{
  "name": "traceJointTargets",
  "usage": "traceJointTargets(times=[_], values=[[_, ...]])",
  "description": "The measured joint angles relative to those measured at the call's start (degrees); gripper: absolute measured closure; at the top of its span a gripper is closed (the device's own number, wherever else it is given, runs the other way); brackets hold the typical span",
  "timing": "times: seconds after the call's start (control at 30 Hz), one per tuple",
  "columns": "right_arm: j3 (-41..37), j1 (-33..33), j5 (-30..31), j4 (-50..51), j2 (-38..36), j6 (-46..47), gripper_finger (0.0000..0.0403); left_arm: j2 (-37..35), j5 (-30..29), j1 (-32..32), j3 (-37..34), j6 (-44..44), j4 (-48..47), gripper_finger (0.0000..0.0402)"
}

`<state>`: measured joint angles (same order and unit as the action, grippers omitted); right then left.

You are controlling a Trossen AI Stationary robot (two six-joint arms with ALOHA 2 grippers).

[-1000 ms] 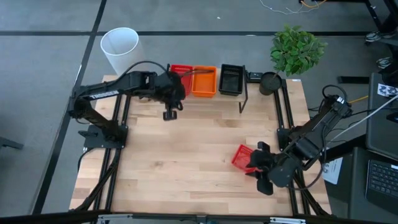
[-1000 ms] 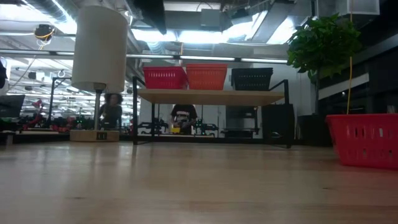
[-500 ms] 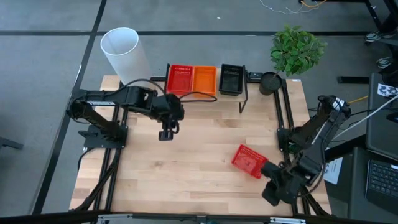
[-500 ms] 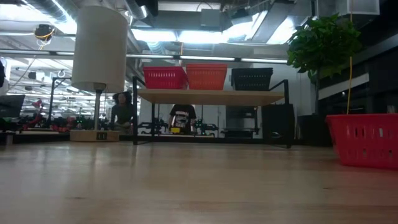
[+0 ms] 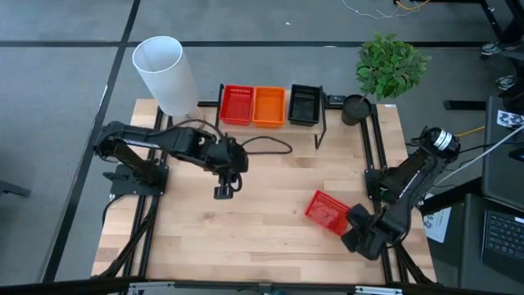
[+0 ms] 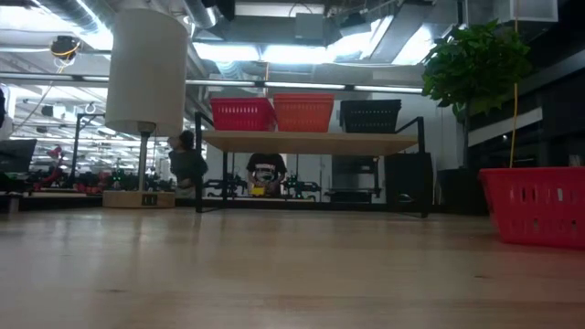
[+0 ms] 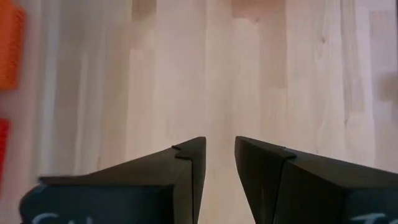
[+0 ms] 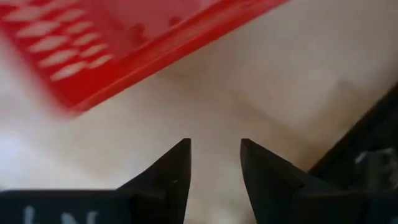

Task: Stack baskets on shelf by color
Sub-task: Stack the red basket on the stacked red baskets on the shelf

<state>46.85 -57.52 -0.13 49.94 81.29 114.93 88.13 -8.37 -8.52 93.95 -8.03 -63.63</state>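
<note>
Red basket point(image 5: 327, 211) loose beside right gripper point(image 8: 214, 163); both jaws apparently open, empty.

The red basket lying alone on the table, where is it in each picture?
High view: the lone red basket lies on the table, lower right, beside the right gripper.
Low view: far right edge.
Left wrist view: not in it.
Right wrist view: across the top, beyond the open jaws.
Shared landmark: the shelf, seen from above and straight ahead in the low view.
</note>
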Motion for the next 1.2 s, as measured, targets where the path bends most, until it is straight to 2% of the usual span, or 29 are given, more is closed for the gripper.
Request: traceJointTargets(times=[0.17,0.23,0.3,0.4,0.47,0.57,0.67,0.77,0.9,1.07,1.2], values=[[-5.8,1.6,1.7,0.8,0.0,5.2,0.0265,1.4,0.0,-1.6,0.0,-0.8,1.3,0.0324],[-7.5,3.9,5.3,0.3,0.0,5.9,0.0265,1.8,0.1,-1.9,-0.2,-0.6,1.4,0.0324],[-8.4,6.6,12.7,-1.2,0.0,4.2,0.0265,2.4,0.1,-2.0,-0.1,-0.6,2.3,0.0324],[-8.3,11.5,27.2,-11.2,0.0,-8.3,0.0265,3.0,0.1,-2.0,-0.2,-0.5,2.5,0.0324],[-8.3,14.3,31.1,-22.5,0.0,-22.5,0.0265,3.3,0.1,-2.0,0.0,-0.5,2.9,0.0324],[-8.2,16.9,30.2,-38.8,0.0,-42.0,0.0265,3.6,0.1,-2.0,-0.2,-0.4,2.0,0.0324],[-7.9,17.5,28.5,-46.7,-0.5,-51.3,0.0265,4.2,0.2,-2.0,0.0,0.3,2.5,0.0324],[-6.3,17.6,28.1,-46.8,-0.5,-53.6,0.0265,5.7,0.3,-2.2,-1.2,5.1,4.0,0.0324],[-4.2,17.0,28.0,-46.4,-0.5,-56.5,0.0265,9.5,-2.0,-3.2,-6.1,17.4,10.9,0.0324],[-2.1,15.4,27.0,-45.2,-0.8,-57.0,0.0265,15.9,-13.4,-4.8,-9.1,38.1,14.1,0.0324],[-1.3,13.7,27.2,-45.2,-1.7,-57.0,0.0265,20.4,-18.4,-5.9,-9.0,46.3,17.4,0.0324]])
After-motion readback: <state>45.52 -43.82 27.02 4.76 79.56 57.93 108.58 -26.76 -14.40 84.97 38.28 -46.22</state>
